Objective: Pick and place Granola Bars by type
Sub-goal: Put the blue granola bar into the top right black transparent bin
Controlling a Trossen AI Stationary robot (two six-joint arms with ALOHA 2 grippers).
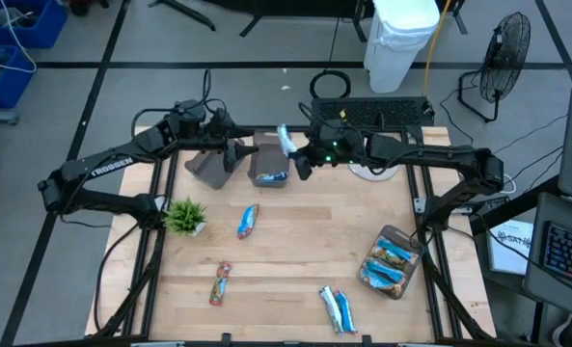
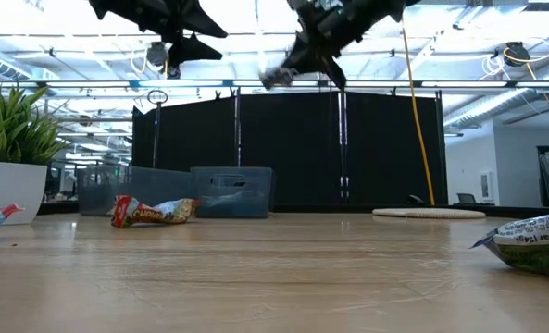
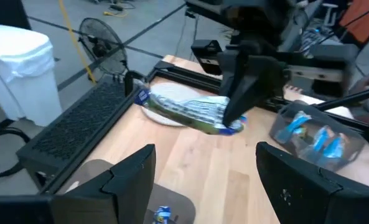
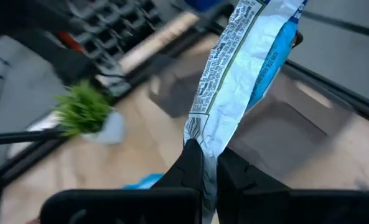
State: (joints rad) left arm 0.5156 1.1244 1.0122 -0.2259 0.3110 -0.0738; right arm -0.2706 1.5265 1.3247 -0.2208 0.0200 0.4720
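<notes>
Right end effector (image 4: 209,163) pinches a blue-and-white granola bar (image 4: 246,68) above the bins.

One blue-and-white granola bar (image 4: 243,81) dangles pinched by an end at twelve o'clock above the table; other bars (image 1: 249,221) lie flat, scattered from center toward six.
</notes>
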